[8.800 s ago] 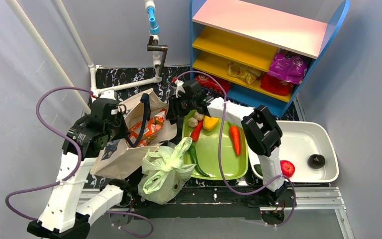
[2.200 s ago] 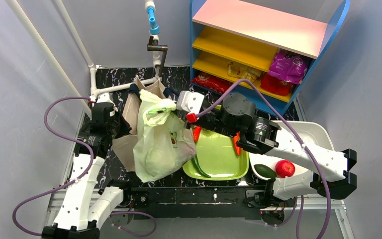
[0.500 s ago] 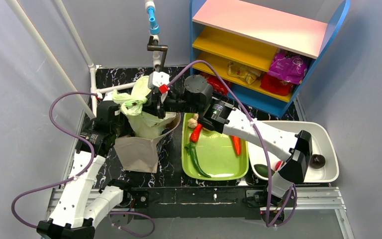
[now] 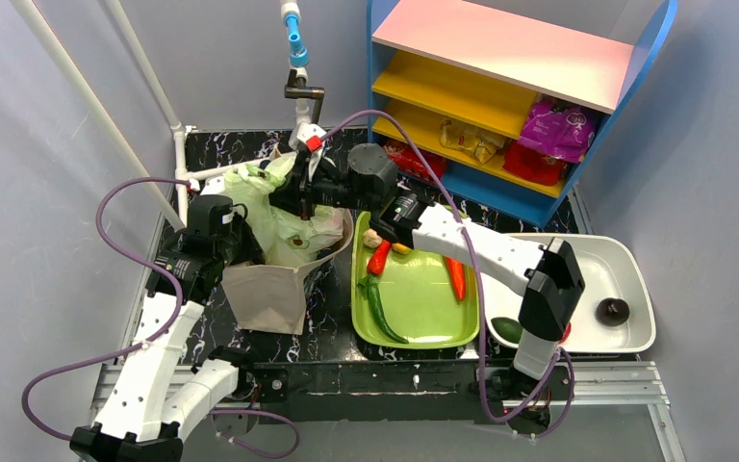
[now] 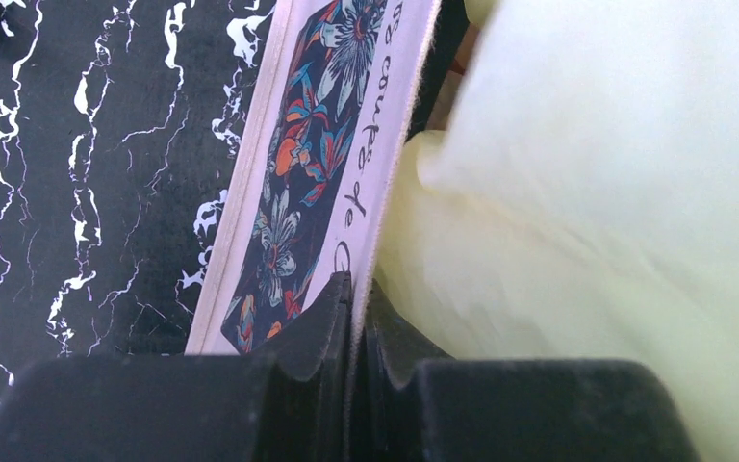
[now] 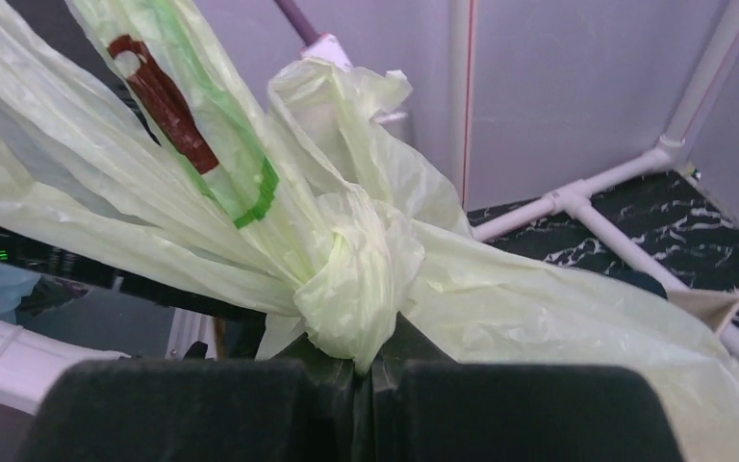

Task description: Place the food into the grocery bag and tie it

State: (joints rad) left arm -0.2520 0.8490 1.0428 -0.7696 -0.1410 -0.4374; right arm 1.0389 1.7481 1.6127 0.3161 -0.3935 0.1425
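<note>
**Knotted grocery bag at the mouth of the tote, both grippers engaged.**
From the left: the left gripper (image 5: 354, 294) is clamped shut on the rim of the stiff beige canvas tote with a floral print (image 5: 308, 164). The thin pale-green plastic grocery bag (image 4: 289, 219), tied at its handles, rests at the tote's open top. The right gripper (image 6: 366, 354) pinches the knot. A lime-green plastic tray (image 4: 423, 303) lies beside the tote.

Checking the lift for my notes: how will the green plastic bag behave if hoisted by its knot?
Probably floppy: the plastic bag is thin, creased film gathered at the knot, so it should sag and swing. Likely bottom-heavy, as its body looks full in the top view. The bulky knot should resist slipping through the right gripper's shut jaws.
</note>
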